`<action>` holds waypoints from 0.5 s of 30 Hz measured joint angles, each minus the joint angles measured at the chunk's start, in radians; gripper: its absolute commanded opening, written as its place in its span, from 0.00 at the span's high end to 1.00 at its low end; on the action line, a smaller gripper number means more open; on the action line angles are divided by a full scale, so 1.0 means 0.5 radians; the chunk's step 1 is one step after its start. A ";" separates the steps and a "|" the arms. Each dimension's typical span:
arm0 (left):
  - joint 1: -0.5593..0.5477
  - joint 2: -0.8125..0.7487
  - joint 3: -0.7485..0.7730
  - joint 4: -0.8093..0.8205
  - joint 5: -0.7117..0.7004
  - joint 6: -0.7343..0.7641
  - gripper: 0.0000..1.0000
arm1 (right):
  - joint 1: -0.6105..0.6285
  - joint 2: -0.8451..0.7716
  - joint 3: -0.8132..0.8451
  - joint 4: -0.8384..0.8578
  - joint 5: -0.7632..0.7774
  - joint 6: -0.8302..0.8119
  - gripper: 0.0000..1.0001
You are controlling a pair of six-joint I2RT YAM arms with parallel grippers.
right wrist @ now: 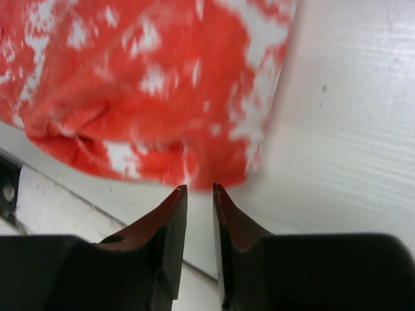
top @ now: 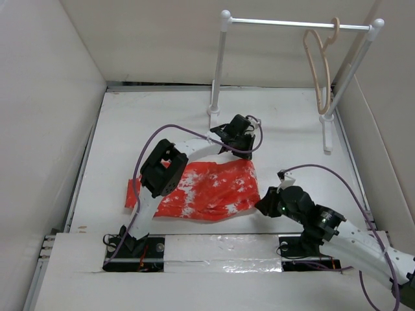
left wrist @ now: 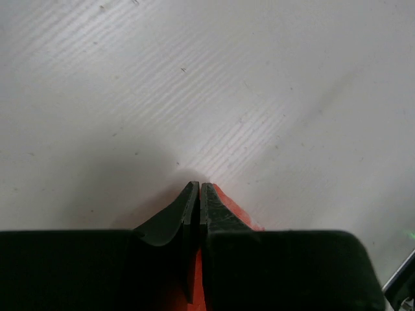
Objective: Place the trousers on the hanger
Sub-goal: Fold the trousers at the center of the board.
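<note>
The orange-red trousers [top: 211,189] with white blotches lie flat on the white table, in front of the arms. My left gripper [top: 241,150] is at their far right corner. In the left wrist view it [left wrist: 199,186] is shut, with orange cloth [left wrist: 237,210] pinched between the jaws. My right gripper [top: 262,205] is at the near right corner. In the right wrist view it [right wrist: 200,189] is slightly open and empty, its tips just short of the cloth edge [right wrist: 149,84]. The beige hanger [top: 319,65] hangs on the rail at the back right.
A white two-post rail stand [top: 295,24] stands at the back right, with its feet on the table. White walls [top: 45,97] close in the table on the left, back and right. A raised white ledge [top: 214,249] runs along the near edge between the arm bases.
</note>
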 measured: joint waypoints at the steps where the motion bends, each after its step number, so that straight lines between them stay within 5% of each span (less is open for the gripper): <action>1: 0.006 0.000 0.000 0.013 -0.027 0.004 1.00 | 0.008 -0.021 0.000 -0.046 -0.014 0.012 0.62; 6: 0.037 0.000 0.000 0.051 -0.087 0.011 1.00 | 0.028 0.005 0.007 -0.157 -0.040 0.014 0.62; 8: 0.041 0.000 0.000 0.059 -0.109 0.012 1.00 | 0.027 0.093 0.040 -0.155 -0.037 -0.002 0.69; 9: 0.037 0.000 0.000 0.060 -0.117 0.012 1.00 | 0.028 0.145 0.066 -0.155 -0.034 -0.011 0.88; 11: 0.023 0.000 0.000 0.060 -0.135 0.015 1.00 | 0.028 0.256 0.140 -0.149 -0.024 -0.053 0.93; 14: -0.004 0.000 0.000 0.069 -0.156 0.018 1.00 | 0.028 0.393 0.244 -0.082 -0.018 -0.116 0.86; 15: -0.010 0.000 0.000 0.072 -0.165 0.018 1.00 | 0.028 0.430 0.274 -0.045 -0.018 -0.134 0.69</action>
